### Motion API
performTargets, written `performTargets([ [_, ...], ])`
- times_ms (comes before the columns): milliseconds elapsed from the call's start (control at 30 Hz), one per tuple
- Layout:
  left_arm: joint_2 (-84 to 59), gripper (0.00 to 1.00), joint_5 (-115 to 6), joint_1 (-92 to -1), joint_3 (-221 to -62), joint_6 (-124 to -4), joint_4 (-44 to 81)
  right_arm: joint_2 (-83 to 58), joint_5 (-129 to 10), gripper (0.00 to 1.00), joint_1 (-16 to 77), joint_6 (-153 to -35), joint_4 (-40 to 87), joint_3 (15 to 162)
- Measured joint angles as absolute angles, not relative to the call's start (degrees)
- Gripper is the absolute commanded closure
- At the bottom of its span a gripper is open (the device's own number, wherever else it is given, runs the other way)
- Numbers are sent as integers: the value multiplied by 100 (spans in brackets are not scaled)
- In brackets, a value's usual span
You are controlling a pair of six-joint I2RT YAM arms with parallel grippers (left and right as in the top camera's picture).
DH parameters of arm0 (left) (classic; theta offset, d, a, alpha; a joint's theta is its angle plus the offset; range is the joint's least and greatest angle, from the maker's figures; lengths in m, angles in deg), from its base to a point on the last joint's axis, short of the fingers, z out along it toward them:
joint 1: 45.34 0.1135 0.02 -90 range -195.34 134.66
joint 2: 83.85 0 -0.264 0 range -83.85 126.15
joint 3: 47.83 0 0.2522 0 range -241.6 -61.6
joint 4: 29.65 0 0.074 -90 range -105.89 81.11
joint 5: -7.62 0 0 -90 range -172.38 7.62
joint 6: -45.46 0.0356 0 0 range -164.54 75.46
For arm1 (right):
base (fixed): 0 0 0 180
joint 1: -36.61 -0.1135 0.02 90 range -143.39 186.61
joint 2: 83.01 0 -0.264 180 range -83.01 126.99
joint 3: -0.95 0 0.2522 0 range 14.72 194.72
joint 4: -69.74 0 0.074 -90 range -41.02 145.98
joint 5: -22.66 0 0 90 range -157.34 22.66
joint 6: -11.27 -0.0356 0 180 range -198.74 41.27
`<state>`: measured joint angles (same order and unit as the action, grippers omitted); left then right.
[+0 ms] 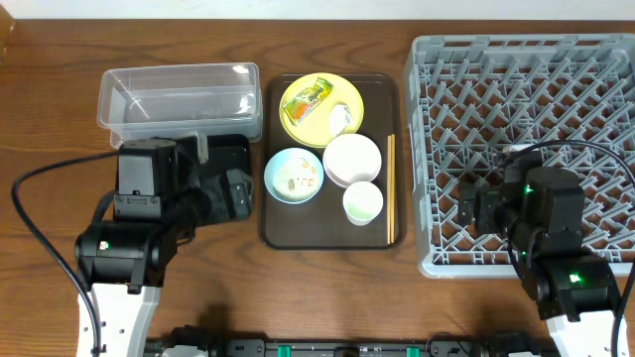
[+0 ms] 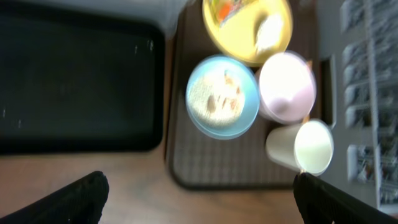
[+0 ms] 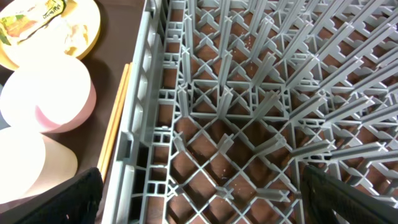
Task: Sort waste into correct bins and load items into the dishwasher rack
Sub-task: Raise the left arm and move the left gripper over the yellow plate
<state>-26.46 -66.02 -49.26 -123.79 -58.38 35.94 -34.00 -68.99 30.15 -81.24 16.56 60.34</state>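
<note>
Wooden table (image 1: pixel 327 288). Left: tub (image 1: pixel 179 94), black tray (image 1: pixel 236 151). Centre: brown tray (image 1: pixel 382 89) bearing plate (image 1: pixel 298 127) with wrapper (image 1: pixel 308 99), blue bowl (image 1: pixel 273 178) with scraps (image 1: pixel 298 178), pink bowl (image 1: pixel 352 159), cup (image 1: pixel 363 203), chopsticks (image 1: pixel 390 188). Right: rack (image 1: pixel 516 69). Left gripper (image 2: pixel 199 193), right gripper (image 3: pixel 199 186): fingers wide apart.

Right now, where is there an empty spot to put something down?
The bare table in front of the brown tray is free. The clear tub, the black tray and the rack look empty too. The brown tray is crowded: yellow plate, blue bowl, pink bowl, cup and chopsticks leave only its near-left corner.
</note>
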Motion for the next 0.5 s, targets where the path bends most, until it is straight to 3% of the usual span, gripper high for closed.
performTargets([
  [500,-2251,2,-6656,-4926,-12534,-6446,2534,-3397,-6859,1,3015,-8124,1637,6036],
])
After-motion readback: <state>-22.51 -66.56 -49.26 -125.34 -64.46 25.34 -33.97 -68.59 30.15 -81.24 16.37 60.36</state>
